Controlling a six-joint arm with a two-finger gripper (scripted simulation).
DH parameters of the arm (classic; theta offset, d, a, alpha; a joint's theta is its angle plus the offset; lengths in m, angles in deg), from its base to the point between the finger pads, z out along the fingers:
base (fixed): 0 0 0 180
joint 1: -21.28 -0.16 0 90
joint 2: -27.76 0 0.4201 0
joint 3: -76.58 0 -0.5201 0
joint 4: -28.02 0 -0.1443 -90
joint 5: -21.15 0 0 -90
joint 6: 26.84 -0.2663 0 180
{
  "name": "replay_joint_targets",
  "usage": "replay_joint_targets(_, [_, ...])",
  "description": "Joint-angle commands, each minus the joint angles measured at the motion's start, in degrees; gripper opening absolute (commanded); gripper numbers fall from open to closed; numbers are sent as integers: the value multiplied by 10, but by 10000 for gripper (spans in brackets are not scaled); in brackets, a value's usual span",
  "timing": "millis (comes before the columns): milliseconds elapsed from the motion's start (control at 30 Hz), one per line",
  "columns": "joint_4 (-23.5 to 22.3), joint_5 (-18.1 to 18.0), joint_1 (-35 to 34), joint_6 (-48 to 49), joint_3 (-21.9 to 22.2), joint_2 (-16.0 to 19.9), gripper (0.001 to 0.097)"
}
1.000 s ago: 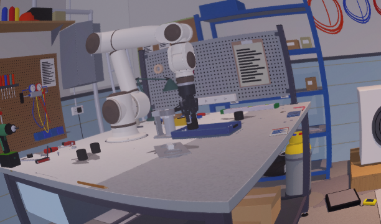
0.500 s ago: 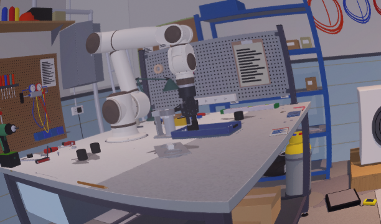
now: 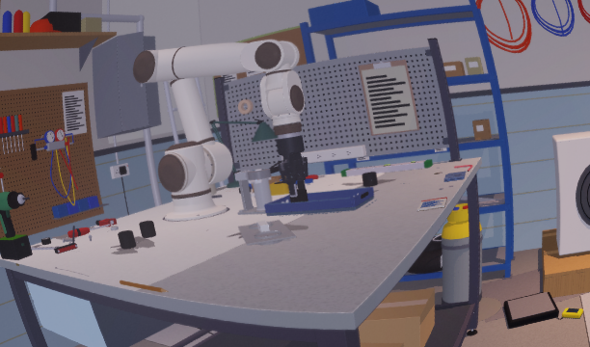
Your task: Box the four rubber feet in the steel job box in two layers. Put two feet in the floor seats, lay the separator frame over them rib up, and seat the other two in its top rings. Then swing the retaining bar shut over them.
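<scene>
My gripper point(image 3: 298, 196) reaches straight down into the left end of the blue job box point(image 3: 320, 200) at the middle of the bench. A black rubber foot, mostly hidden by the box wall, is held between its fingers. Two more black rubber feet point(image 3: 127, 239) point(image 3: 147, 229) stand apart on the bench's left part. A further foot point(image 3: 369, 179) stands behind the box, toward the pegboard. The grey separator frame point(image 3: 266, 232) lies flat on the bench in front of the box, with a small pale rib on top. I cannot make out the retaining bar.
A grey post fixture point(image 3: 256, 190) stands just left of the box, close to the gripper. The arm's base point(image 3: 194, 211) is further left. Small red tools point(image 3: 66, 247) lie by the left edge. A card point(image 3: 432, 204) lies on the right part.
</scene>
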Motion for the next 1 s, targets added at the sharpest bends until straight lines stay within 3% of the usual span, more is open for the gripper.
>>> replay_joint_targets(0, [0,0,0,0,0,0,80])
replay_joint_targets(700, [-2,0,0,0,1,0,85])
replay_joint_targets(967, [-2,0,0,0,1,0,245])
